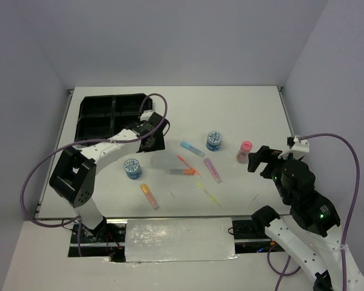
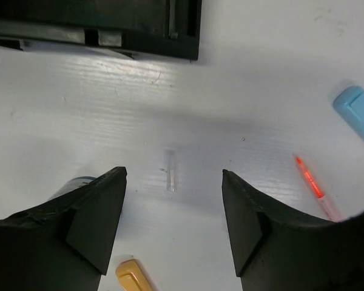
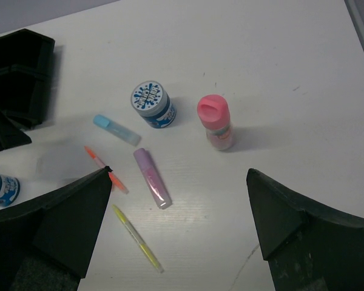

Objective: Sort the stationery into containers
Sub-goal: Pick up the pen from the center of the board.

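Observation:
The black four-compartment tray [image 1: 109, 115] sits at the far left. The stationery lies on the white table: one blue tub [image 1: 132, 168], another blue tub [image 1: 214, 140], the pink-capped bottle [image 1: 244, 151], a blue marker [image 1: 192, 149], an orange pen [image 1: 187, 163], a purple marker [image 1: 212, 170], a yellow pen [image 1: 209, 194] and an orange-yellow marker [image 1: 149, 196]. My left gripper [image 1: 155, 140] is open and empty just right of the tray; between its jaws is only bare table. My right gripper [image 1: 259, 159] is open and empty beside the bottle [image 3: 215, 121].
The tray's corner [image 2: 139, 36] is just ahead of my left gripper [image 2: 173, 182]. In the right wrist view the purple marker [image 3: 151, 177] and yellow pen [image 3: 136, 236] lie before my right gripper [image 3: 179, 176]. Grey walls enclose the table on three sides.

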You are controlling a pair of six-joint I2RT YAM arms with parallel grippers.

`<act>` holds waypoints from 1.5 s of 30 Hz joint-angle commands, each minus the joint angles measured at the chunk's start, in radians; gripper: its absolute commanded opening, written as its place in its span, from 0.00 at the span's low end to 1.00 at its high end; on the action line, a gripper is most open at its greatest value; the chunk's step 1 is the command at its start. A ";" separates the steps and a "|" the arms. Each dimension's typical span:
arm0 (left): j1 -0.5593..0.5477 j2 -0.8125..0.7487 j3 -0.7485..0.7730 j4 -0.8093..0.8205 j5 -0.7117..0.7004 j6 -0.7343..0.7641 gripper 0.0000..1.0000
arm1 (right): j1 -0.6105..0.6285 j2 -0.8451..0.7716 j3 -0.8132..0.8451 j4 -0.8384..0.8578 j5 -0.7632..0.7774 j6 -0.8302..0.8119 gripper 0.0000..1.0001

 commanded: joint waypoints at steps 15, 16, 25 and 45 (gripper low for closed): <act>-0.023 0.071 -0.142 0.128 0.064 -0.040 0.66 | 0.005 -0.005 -0.031 0.068 -0.039 -0.021 1.00; -0.023 0.071 -0.155 0.133 0.066 -0.043 0.66 | 0.005 -0.005 -0.033 0.068 -0.042 -0.021 1.00; -0.023 0.093 -0.180 0.167 0.084 -0.040 0.49 | 0.005 -0.002 -0.028 0.062 -0.050 -0.021 1.00; -0.040 -0.277 -0.117 0.122 0.163 0.023 0.00 | 0.077 0.413 -0.120 0.156 -0.461 -0.058 1.00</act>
